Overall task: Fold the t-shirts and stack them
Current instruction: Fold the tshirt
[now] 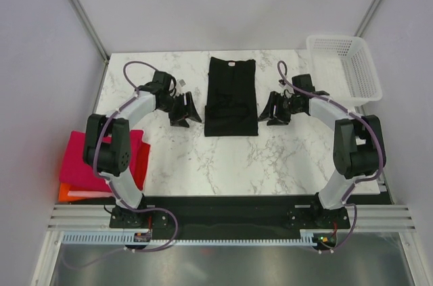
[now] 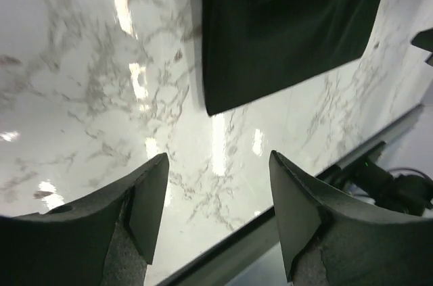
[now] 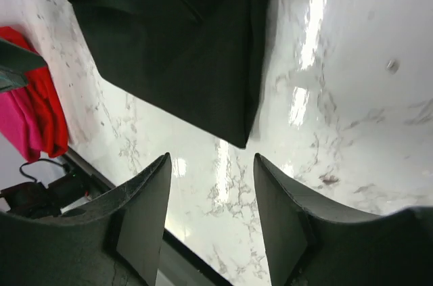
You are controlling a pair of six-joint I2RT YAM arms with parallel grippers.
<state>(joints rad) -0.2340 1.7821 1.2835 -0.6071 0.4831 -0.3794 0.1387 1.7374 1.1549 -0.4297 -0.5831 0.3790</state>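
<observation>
Soft black cloth t-shirt (image 1: 231, 97) lay flat, folded into a long narrow rectangle.
Folded magenta-pink t-shirt (image 1: 84, 154) topped red t-shirt (image 1: 142, 164) and orange t-shirt (image 1: 65, 192), stacked well left of it.

No writing, brand, number or sign can be read in any view. The plain black cloth t-shirt (image 1: 231, 97), at the upper middle of the overhead frame, carries a small pale neck tag (image 1: 233, 64) at its top edge (too small to make out any lettering).
</observation>
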